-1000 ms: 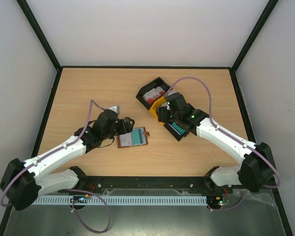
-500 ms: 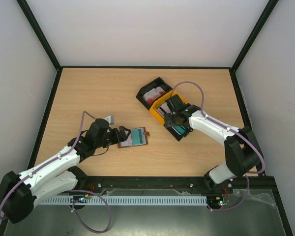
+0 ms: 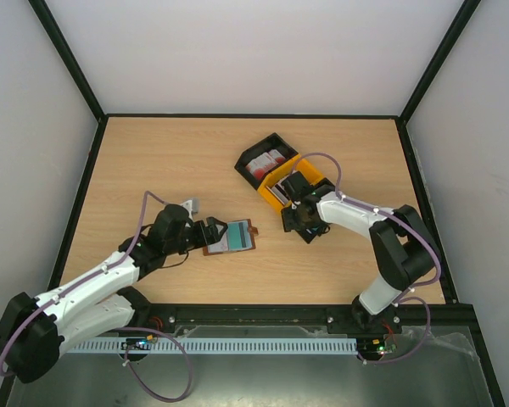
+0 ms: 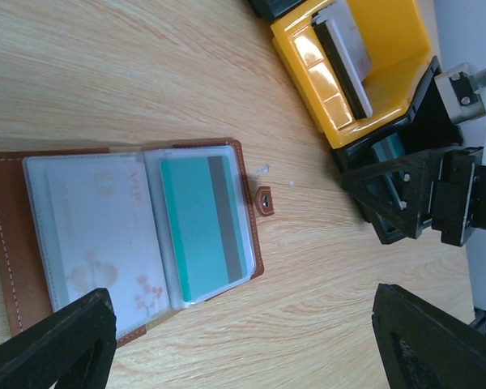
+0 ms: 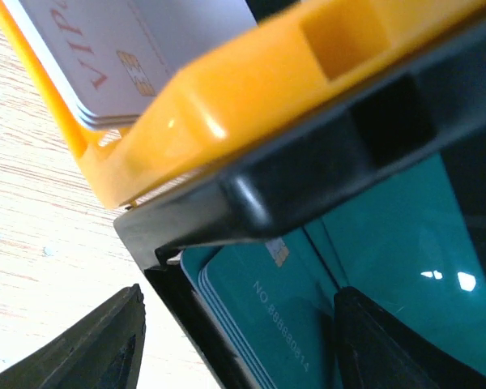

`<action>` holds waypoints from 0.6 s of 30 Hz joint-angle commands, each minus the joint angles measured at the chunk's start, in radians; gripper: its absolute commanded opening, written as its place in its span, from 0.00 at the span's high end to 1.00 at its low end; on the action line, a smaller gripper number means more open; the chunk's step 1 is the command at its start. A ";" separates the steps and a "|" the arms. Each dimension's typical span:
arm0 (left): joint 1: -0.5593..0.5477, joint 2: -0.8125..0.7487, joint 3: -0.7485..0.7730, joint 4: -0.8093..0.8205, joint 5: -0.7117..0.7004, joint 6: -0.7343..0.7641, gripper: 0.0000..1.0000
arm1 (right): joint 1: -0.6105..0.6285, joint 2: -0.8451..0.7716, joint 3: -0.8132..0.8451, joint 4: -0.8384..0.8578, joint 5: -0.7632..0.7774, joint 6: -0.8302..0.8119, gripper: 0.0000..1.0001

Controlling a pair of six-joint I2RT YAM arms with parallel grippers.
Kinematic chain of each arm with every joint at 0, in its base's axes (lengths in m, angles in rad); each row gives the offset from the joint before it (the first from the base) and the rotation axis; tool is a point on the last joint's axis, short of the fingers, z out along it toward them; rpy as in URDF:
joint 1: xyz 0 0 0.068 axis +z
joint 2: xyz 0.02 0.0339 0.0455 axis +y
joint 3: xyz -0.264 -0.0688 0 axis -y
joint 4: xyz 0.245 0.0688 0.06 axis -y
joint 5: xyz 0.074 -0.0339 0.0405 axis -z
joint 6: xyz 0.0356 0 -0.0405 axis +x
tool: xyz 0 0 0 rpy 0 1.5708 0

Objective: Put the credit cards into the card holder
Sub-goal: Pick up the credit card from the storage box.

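Our right tool (image 3: 296, 218) hangs wide-jawed just above the teal cards (image 5: 283, 324) in the bin (image 4: 397, 65), while the open holder (image 4: 4, 235) lies well left on the tabletop, beside our wide, empty left tool (image 3: 212, 231).

Left pincer (image 4: 243, 344), right pincer (image 5: 235, 344): both agape.

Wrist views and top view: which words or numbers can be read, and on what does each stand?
"VIP" on the top white plastic card in the yellow plastic bin compartment.
"NO.8888", further digits blurred, on the top teal plastic card in the black compartment.
"VIP", faint, on the sleeved white card inside the brown leather card holder.
Top view: nothing legible.
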 commanded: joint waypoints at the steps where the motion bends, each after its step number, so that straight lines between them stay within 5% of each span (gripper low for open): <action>1: 0.007 0.012 -0.015 0.016 0.012 -0.006 0.13 | 0.000 -0.017 -0.028 0.004 -0.067 0.010 0.40; 18: 0.008 0.026 -0.010 -0.011 -0.027 -0.016 0.13 | 0.000 -0.076 -0.048 0.025 -0.039 0.053 0.47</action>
